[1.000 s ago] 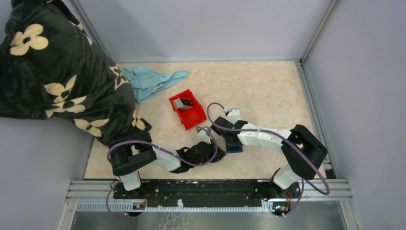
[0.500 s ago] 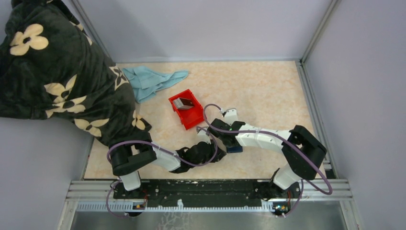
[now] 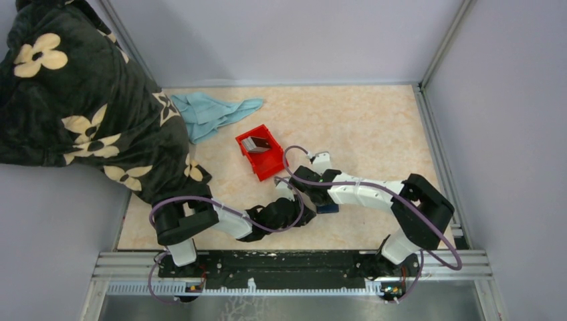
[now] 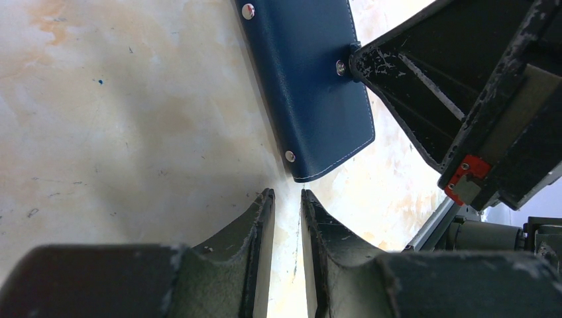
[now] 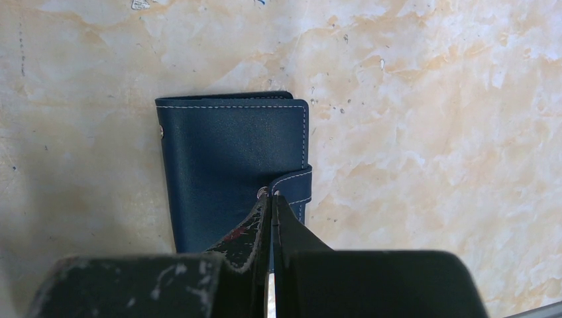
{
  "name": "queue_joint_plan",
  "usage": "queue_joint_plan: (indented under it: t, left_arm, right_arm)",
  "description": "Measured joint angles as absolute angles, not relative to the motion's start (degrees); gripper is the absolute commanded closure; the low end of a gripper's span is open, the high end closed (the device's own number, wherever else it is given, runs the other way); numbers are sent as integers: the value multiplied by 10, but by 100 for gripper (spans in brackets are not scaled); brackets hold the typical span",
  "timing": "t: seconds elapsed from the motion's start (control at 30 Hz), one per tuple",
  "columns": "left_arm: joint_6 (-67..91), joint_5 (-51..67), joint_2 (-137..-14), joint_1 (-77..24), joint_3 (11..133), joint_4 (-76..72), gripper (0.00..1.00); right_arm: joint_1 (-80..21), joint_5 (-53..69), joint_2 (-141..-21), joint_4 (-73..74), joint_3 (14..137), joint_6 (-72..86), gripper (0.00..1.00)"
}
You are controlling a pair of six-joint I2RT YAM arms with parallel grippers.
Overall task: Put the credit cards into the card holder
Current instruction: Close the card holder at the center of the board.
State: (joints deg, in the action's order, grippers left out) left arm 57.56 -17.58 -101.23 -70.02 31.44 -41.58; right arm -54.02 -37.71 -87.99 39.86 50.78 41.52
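The card holder is a navy wallet lying closed and flat on the marble table, and only a sliver of the card holder shows in the top view. My right gripper is shut, its tips touching the end of the snap tab; I cannot tell if the tab is pinched. In the left wrist view the card holder lies just beyond my left gripper, which is open by a narrow gap and holds nothing. The credit cards stand stacked in the red bin.
The red bin sits just behind the two grippers. A light blue cloth lies at the back left, beside a dark floral blanket draped over the left side. Grey walls enclose the table, and a metal rail runs along the near edge.
My right gripper has closed from partly open to shut and shifted slightly left onto the card holder's tab. The left arm has not moved.
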Motion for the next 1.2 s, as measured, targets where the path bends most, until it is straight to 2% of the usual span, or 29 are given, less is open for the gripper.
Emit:
queue_joint_plan:
  t: [1.2]
  left_arm:
    - [576,-187,-1013,-701,315,-415,71]
  right_arm:
    - [-541,-366,-927,401,539,373,100]
